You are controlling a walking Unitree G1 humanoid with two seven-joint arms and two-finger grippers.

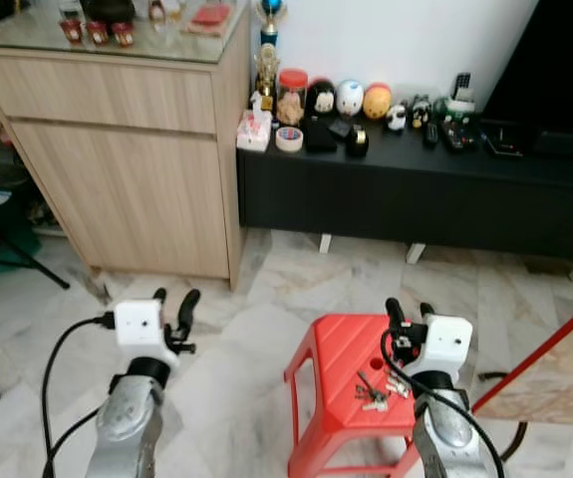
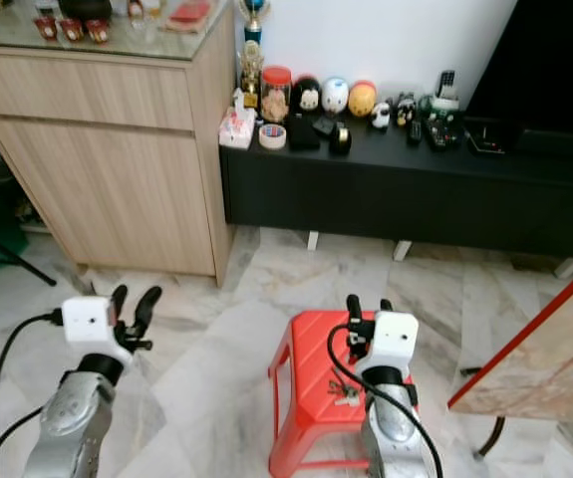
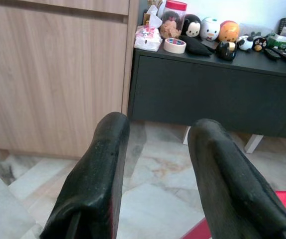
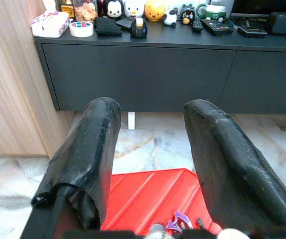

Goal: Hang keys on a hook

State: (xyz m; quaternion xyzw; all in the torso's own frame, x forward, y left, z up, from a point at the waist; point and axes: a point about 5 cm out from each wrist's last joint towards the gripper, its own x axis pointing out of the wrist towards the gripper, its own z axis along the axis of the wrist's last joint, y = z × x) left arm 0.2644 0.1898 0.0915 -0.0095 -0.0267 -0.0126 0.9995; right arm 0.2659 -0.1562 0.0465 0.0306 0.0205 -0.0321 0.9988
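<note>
Both grippers hover empty, fingers apart, keys not yet picked up.
Right gripper [image 1: 407, 311] sits over the red stool [image 1: 338, 360], where the keys [image 1: 374, 390] lie just beside its wrist; it should draw back and tip its fingers down to the keys before pinching the ring. Left gripper [image 1: 174, 305] hangs over floor; cabinet [image 1: 117, 159] stands beyond.

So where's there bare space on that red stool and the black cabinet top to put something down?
The red plastic stool is bare on its left and far half; the bunch of metal keys lies at its near right, beside the right gripper. The long black low cabinet is crowded along its back, with a bare front strip.
</note>
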